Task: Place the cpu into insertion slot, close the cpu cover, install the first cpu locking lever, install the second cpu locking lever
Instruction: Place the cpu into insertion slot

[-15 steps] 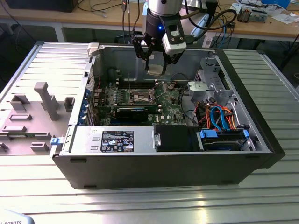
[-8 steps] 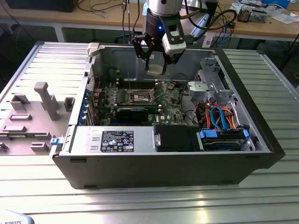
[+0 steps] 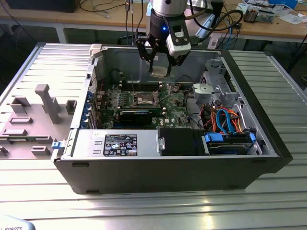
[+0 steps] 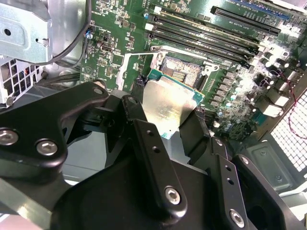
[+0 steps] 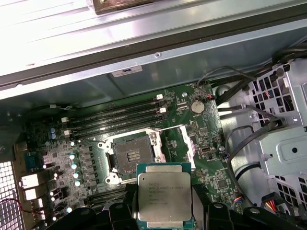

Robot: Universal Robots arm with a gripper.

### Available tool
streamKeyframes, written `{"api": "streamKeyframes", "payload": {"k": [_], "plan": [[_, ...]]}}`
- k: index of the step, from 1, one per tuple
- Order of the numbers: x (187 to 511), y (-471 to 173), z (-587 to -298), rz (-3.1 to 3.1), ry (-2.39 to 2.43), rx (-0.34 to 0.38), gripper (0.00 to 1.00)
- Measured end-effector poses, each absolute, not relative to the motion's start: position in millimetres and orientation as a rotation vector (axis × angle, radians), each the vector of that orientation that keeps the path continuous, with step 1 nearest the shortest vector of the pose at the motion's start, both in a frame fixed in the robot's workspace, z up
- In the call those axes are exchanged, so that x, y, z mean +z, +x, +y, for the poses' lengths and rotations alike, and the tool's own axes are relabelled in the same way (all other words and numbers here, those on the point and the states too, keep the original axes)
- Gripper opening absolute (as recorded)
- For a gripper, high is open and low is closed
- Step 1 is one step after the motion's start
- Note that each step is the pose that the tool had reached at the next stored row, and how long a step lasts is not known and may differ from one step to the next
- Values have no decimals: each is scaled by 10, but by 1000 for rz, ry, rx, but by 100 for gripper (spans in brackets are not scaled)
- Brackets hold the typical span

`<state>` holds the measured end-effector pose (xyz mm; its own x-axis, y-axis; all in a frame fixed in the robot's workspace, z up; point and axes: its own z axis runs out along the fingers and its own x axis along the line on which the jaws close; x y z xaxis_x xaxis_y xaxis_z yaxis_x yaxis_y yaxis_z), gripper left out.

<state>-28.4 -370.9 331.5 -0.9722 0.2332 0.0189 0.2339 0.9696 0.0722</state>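
Silvery cpu (image 5: 164,194) in the grip of the fingers (image 4: 151,153), above the insertion slot (image 5: 130,154) (memory slots (image 5: 115,117) alongside).

The cpu (image 3: 159,72), a flat square chip with a silvery-grey top and green edge, hangs clamped and slightly tilted in the exterior view's upper middle. Below it in frame the insertion slot (image 3: 145,98), dark-centred and silver-rimmed, lies bare, with the thin cpu cover (image 5: 186,143) swung open beside it

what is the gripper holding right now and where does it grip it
The gripper holds the cpu, pinched by two opposite side edges with its metal top left bare, in the air over the empty insertion slot.
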Motion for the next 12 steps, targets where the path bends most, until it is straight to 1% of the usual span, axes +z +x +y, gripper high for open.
{"api": "streamKeyframes", "payload": {"k": [12], "plan": [[3315,-284,-3709,-3106,-382,-116,54]]}}
